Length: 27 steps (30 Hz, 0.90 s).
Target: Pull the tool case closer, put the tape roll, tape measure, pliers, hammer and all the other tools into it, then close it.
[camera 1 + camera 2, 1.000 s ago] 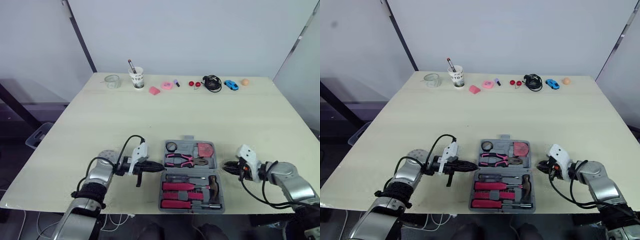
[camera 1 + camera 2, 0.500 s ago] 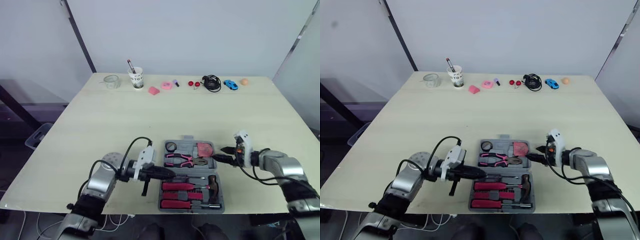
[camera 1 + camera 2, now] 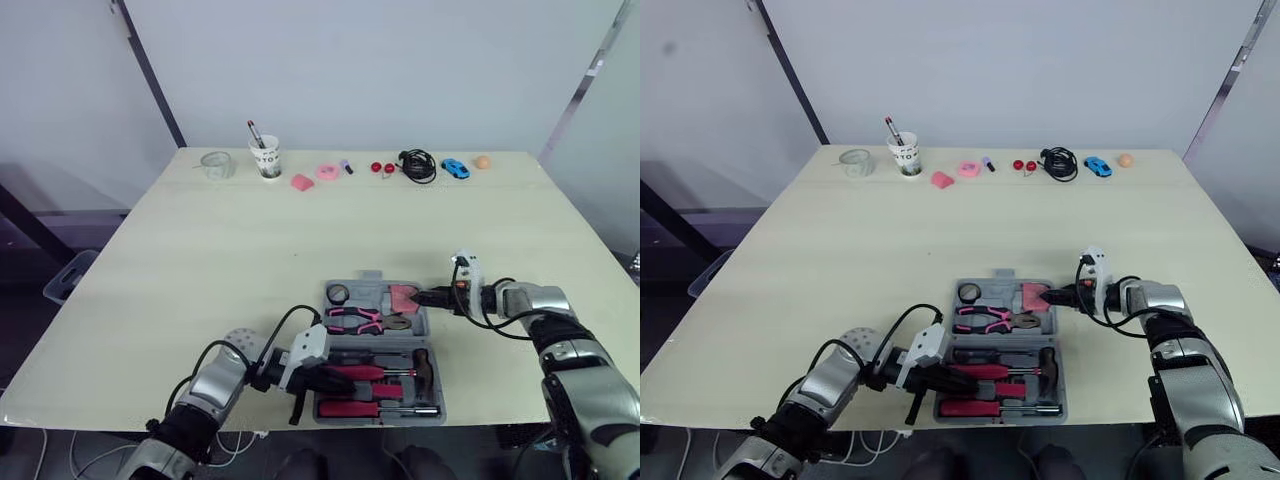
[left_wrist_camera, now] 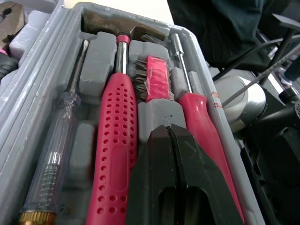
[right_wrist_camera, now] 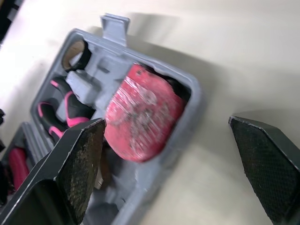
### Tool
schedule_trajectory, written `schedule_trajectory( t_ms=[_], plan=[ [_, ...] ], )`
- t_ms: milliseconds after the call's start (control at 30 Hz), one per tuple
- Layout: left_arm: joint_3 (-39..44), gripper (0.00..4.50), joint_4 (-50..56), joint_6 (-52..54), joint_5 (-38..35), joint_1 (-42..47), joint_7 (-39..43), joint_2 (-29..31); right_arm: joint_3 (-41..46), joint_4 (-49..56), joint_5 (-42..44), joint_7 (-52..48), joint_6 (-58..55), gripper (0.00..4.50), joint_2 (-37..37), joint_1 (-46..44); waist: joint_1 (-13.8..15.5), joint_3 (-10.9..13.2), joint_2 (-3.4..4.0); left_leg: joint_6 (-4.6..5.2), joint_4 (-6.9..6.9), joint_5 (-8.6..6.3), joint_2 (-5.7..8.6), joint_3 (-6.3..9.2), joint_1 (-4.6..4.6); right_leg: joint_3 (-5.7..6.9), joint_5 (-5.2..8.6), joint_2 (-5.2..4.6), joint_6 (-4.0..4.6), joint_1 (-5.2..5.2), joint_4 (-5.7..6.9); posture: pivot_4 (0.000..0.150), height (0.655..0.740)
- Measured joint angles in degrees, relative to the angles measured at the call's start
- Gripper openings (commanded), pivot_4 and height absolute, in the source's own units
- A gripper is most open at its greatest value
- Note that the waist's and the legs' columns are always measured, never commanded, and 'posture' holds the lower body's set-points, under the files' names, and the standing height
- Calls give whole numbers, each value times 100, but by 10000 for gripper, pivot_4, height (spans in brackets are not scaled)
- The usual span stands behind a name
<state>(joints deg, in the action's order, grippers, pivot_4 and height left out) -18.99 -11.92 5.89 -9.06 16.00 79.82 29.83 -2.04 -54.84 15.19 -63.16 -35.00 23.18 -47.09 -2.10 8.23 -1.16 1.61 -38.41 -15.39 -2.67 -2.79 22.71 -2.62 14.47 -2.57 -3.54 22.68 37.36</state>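
Moved: tool case now reached from both sides.
Left gripper: pressed together, beside hammer handle.
Right gripper: spread wide beside tape measure.

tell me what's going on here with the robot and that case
The robot is packing a grey tool case lying open near the front edge of the table. The pliers, hammer and a red tape measure already sit in it. Its left hand, fingers shut, reaches over the hammer's half; its right hand is open at the case's right side, by the tape measure. The case is not yet closed.
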Motion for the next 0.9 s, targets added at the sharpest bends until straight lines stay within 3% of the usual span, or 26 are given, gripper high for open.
schedule_trajectory(
  t_ms=[233, 633, 900],
  plan=[
    [-18, 0, -87, -136, 0, 12, 10, 18, 81, -628, -188, -109, 461, 44162, -319, -268, -33, -5, -1, 0, -1, 0, 0, 1, -10, -6, 0, -1, 0, 0, 14, 1500, 7400],
    [-38, 0, -93, -248, 3, 9, -2, 47, 322, -685, -136, -590, 186, 44162, -529, -261, -39, -3, 5, 0, 0, 0, -1, 4, -11, -7, 1, 0, 1, 2, 21, 1500, 7400],
    [248, 0, -86, -405, -320, -212, -29, 12, 347, 520, 174, -1475, -101, 44162, -354, 272, -32, 2, 12, 0, 1, 0, -3, 13, 2, -7, 1, -2, 1, 15, 21, 1500, 7400]
  ],
)
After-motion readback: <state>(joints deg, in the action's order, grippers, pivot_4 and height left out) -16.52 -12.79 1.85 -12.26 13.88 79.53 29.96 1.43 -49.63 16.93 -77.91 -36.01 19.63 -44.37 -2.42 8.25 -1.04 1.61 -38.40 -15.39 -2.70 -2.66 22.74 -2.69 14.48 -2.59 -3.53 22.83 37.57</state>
